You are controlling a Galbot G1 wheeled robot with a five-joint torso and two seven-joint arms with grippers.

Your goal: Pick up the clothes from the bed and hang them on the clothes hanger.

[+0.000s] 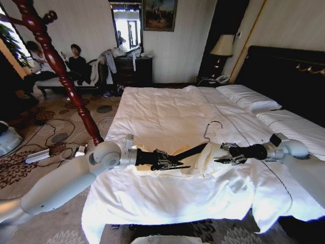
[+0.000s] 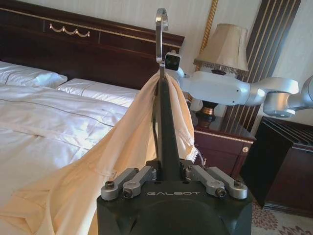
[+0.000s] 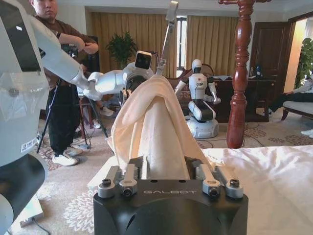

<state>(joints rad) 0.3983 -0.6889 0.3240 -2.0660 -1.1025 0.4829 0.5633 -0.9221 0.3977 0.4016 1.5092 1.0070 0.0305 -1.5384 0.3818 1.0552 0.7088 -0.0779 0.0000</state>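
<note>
The clothes (image 1: 202, 158), a cream garment, hang half over the black clothes hanger (image 1: 195, 150), a little above the bed (image 1: 167, 112) near its front edge. The silver hook (image 1: 213, 128) points up. My left gripper (image 1: 170, 162) is shut on the hanger's bare black arm (image 2: 164, 132), and the cloth (image 2: 122, 147) falls beside it. From the other side my right gripper (image 1: 224, 158) is closing on the clothes (image 3: 154, 132) where they cover the hanger's other arm. The hook (image 3: 168, 24) rises beyond my right gripper (image 3: 166, 169).
A red-brown wooden coat stand (image 1: 66, 76) rises left of the bed. Cables and a power strip (image 1: 38, 155) lie on the carpet beside it. The dark headboard (image 1: 284, 71), pillows (image 1: 249, 96) and a lamp (image 1: 222, 46) are to the right. Another robot (image 3: 200, 105) stands behind.
</note>
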